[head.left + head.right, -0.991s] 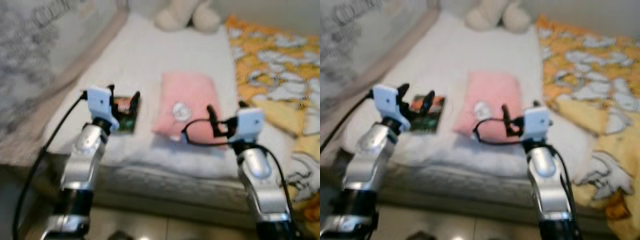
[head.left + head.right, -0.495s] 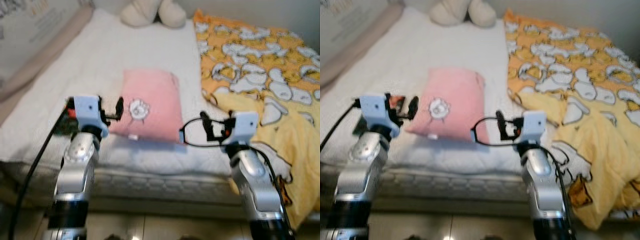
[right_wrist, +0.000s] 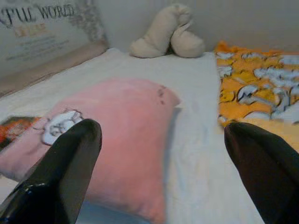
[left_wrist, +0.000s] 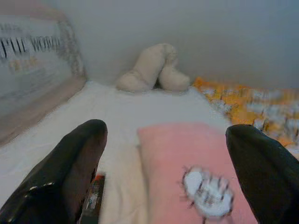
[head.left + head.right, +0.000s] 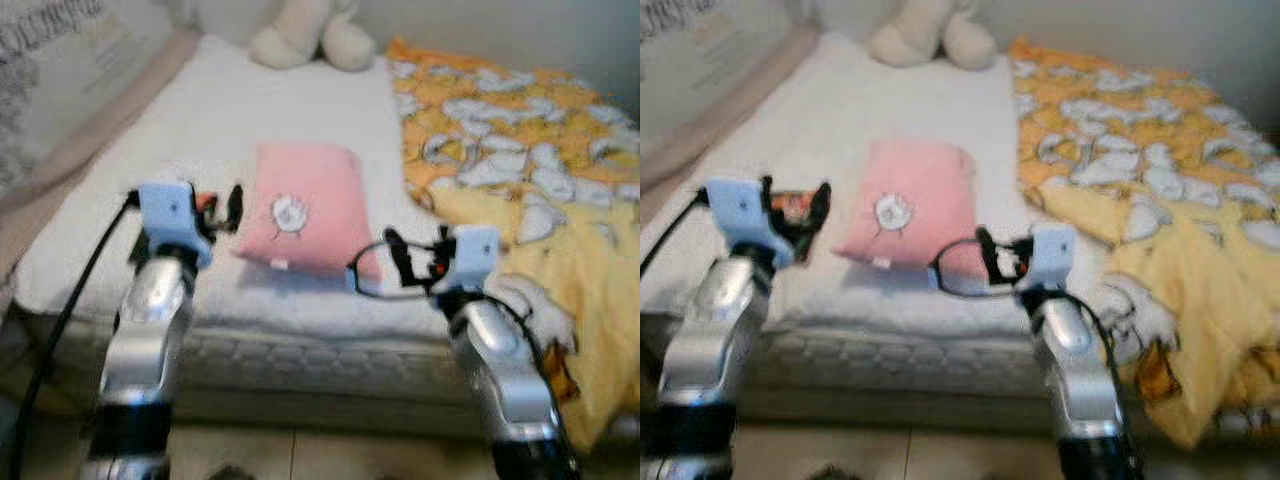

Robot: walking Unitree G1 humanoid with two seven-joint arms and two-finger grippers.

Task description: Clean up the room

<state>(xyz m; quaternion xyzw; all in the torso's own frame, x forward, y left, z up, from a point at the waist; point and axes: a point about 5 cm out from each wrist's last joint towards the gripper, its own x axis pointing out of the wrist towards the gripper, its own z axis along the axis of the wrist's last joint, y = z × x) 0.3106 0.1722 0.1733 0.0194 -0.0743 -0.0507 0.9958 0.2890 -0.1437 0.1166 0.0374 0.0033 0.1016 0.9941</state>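
Note:
A pink pillow [image 5: 305, 205] with a white animal patch lies on the white bed [image 5: 250, 110], near its front edge. A dark book with orange on its cover [image 5: 790, 205] lies flat just left of the pillow, partly hidden behind my left gripper [image 5: 792, 205]. That gripper is open and empty, held above the bed's front edge at the pillow's left side. My right gripper [image 5: 415, 255] is open and empty too, raised in front of the pillow's near right corner. The right wrist view looks over the pillow [image 3: 117, 126] between its fingertips [image 3: 88, 128].
A rumpled yellow duvet with white ducks [image 5: 520, 150] covers the bed's right half and hangs over the front edge. A cream plush toy [image 5: 300, 35] sits at the far end. A padded side panel with lettering [image 5: 60, 70] runs along the left. Tiled floor [image 5: 300, 455] lies below.
The whole picture has shifted as the camera moved: the pillow now sits left of centre and the duvet is in view. Both grippers stay raised and open.

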